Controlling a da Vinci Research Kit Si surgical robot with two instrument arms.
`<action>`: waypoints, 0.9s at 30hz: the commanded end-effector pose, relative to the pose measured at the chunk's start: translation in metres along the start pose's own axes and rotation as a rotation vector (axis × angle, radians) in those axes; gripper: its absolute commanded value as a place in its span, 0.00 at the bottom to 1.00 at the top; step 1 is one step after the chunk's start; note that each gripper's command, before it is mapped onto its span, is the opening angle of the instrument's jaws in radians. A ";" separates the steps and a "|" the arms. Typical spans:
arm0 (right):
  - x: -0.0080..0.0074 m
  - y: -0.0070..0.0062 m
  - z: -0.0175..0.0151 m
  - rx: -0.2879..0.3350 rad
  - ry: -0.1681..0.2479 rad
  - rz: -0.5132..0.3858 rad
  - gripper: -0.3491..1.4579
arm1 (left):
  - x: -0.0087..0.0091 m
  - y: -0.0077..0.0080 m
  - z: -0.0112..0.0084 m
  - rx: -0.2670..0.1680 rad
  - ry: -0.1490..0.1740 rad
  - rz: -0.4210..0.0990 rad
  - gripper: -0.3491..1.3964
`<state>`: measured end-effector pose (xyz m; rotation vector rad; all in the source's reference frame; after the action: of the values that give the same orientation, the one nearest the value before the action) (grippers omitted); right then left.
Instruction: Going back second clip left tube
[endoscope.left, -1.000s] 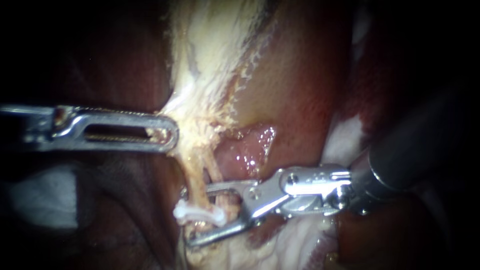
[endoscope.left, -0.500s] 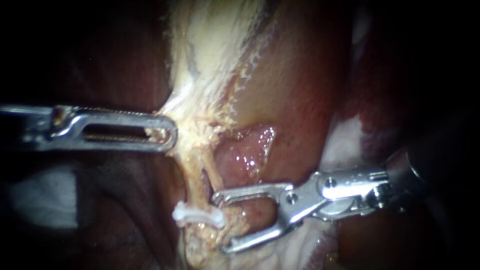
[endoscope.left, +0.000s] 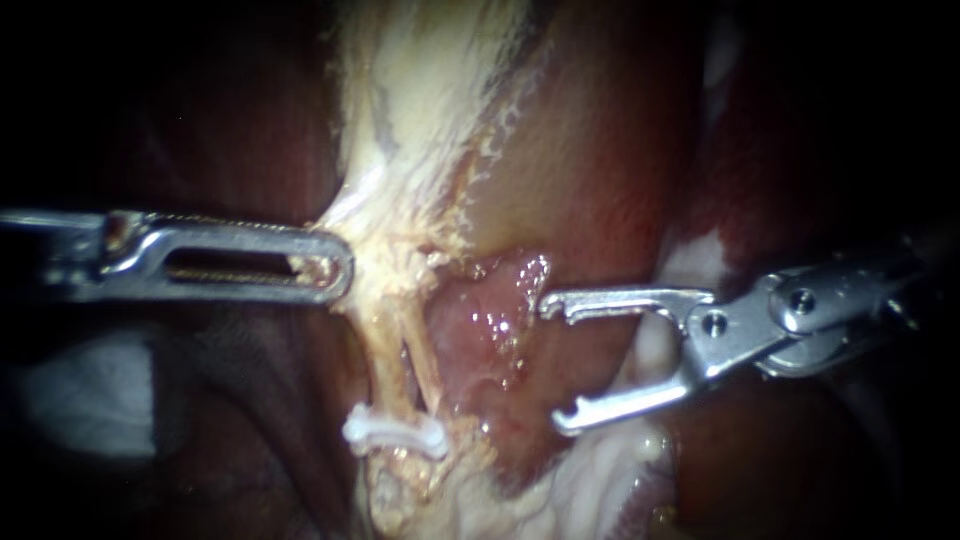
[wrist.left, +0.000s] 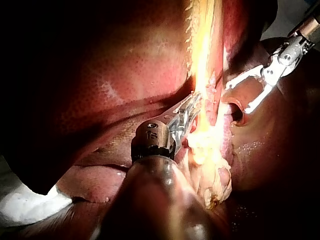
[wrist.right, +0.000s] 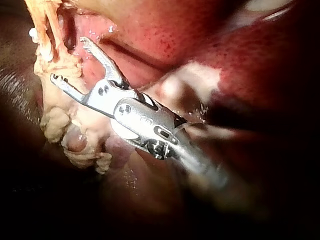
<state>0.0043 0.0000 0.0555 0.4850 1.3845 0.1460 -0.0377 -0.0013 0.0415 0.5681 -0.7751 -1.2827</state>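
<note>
Right instrument (endoscope.left: 555, 362): claw spread wide and empty, no clip loaded between its tips. It hangs in open space over the wet pink patch (endoscope.left: 490, 310), well apart from the stalk of tubes. Its shaft runs off toward the right edge of the endoscope view. Beyond the claw, one white clip (endoscope.left: 395, 432) sits crosswise low on the stalk, just below where the left tube (endoscope.left: 385, 350) and its neighbour run side by side. Cannot tell whether it bites one tube or both. No other clip made out. Left instrument (endoscope.left: 335, 265): claw closed on the pale tissue (endoscope.left: 385, 240) at the top of the stalk, holding it taut. Judgement: clip placed, retreat mostly done. What is left is for the right instrument to clear the field.
</note>
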 end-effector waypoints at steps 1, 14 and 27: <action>0.0003 -0.0001 -0.0005 0.002 0.003 -0.003 0.52 | 0.0000 0.0001 0.0001 0.000 0.000 0.000 0.00; 0.0013 -0.0001 -0.0025 0.007 0.017 -0.042 0.52 | 0.0015 0.0015 0.0037 -0.011 -0.015 0.010 0.00; 0.0012 0.0002 -0.0024 0.003 0.019 -0.053 0.52 | 0.0017 0.0017 0.0084 -0.006 -0.008 0.012 0.00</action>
<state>0.0022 0.0012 0.0543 0.4501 1.4154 0.1053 -0.0432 -0.0022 0.0485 0.5525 -0.7802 -1.2757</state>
